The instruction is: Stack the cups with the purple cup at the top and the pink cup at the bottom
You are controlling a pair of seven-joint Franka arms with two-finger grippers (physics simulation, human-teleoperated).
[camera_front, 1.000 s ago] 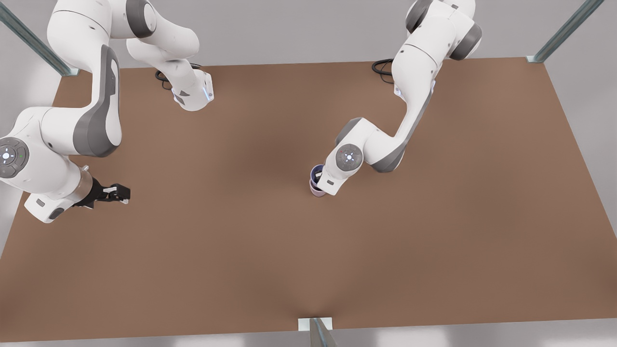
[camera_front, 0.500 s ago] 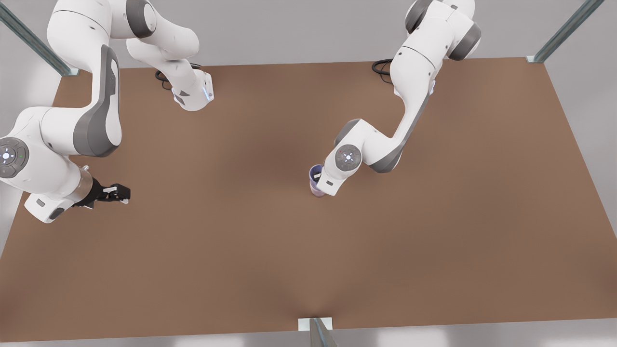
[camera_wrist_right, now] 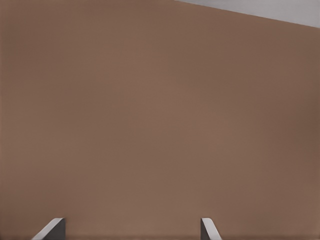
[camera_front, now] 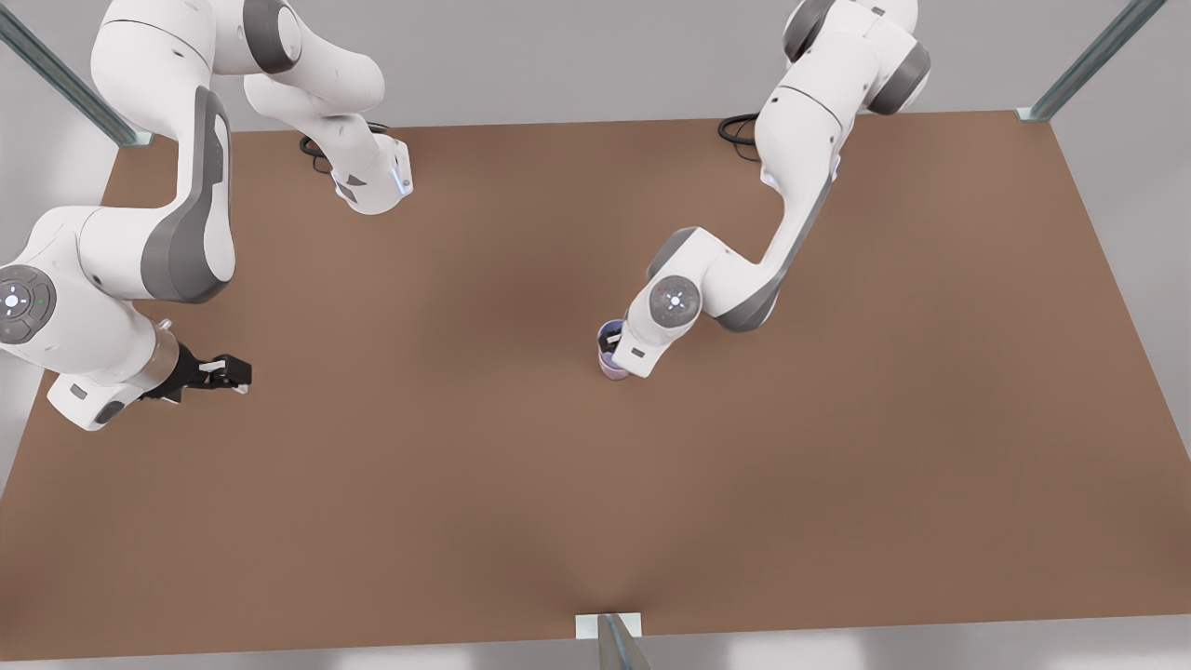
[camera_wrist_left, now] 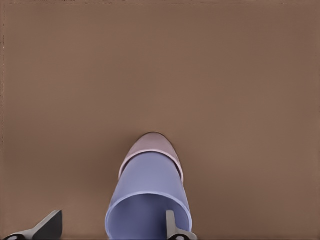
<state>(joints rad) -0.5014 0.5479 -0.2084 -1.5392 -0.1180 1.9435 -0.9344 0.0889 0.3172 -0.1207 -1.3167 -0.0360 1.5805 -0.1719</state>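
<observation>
The purple cup (camera_front: 609,331) sits nested upright in the pink cup (camera_front: 611,370) near the table's middle. From the left wrist, the purple cup (camera_wrist_left: 150,185) shows its open mouth, with the pink cup's rim (camera_wrist_left: 151,142) as a band around it lower down. My left gripper (camera_front: 615,352) hangs over the stack, open: one fingertip (camera_wrist_left: 171,225) reaches inside the purple cup and the other stands well outside its wall. My right gripper (camera_front: 230,372) waits open over bare table at the front view's left, its fingertips (camera_wrist_right: 54,227) wide apart.
The brown table (camera_front: 595,484) spreads wide around the stack. Both arm bases and black cables (camera_front: 735,130) sit along the far edge. Metal frame posts (camera_front: 1093,56) rise at the corners, and a bracket (camera_front: 609,625) sits at the near edge.
The left arm's wrist shifted slightly over the stack and settled back. The cups stay nested in place. The right arm has not moved.
</observation>
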